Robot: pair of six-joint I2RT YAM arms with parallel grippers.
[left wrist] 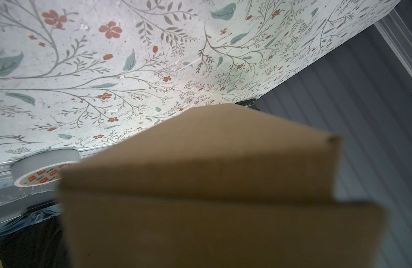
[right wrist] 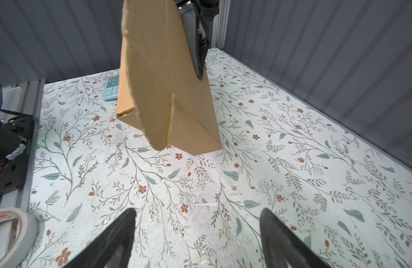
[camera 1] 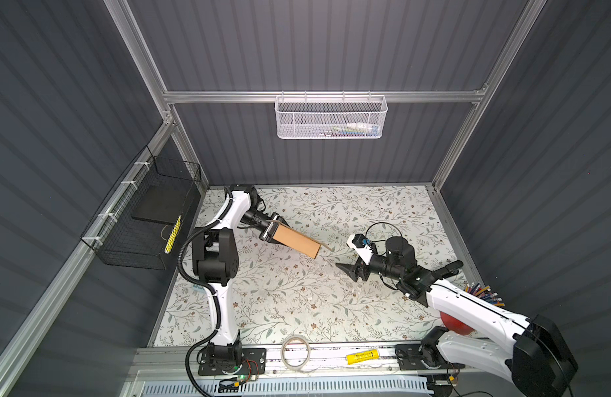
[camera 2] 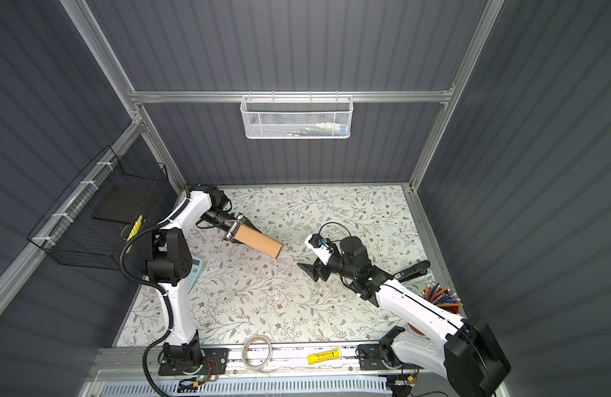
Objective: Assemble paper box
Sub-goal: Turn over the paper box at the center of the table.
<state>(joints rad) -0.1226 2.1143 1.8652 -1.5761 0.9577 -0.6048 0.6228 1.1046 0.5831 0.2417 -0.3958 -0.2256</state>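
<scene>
Box [camera 1: 295,242]: folded brown cardboard, held clear above the floral desk [camera 1: 297,302], left of centre and tilted. Left fingers [right wrist: 196,46] clamp its near end, one lying flat on the broad face. Free end points toward the right fingers [right wrist: 117,239], near but apart. Right fingers stand wide with nothing between them. Loose flap [right wrist: 151,116] hangs at the free end. Cannot tell whether the lowest corner touches the desk.

Left arm [camera 1: 223,316] and right arm [camera 1: 469,302]: white shells, black joints, black motor housings. Black ribbed hose [camera 1: 181,254] along the left arm. Black base plates [camera 1: 257,357] fixed with screws.
</scene>
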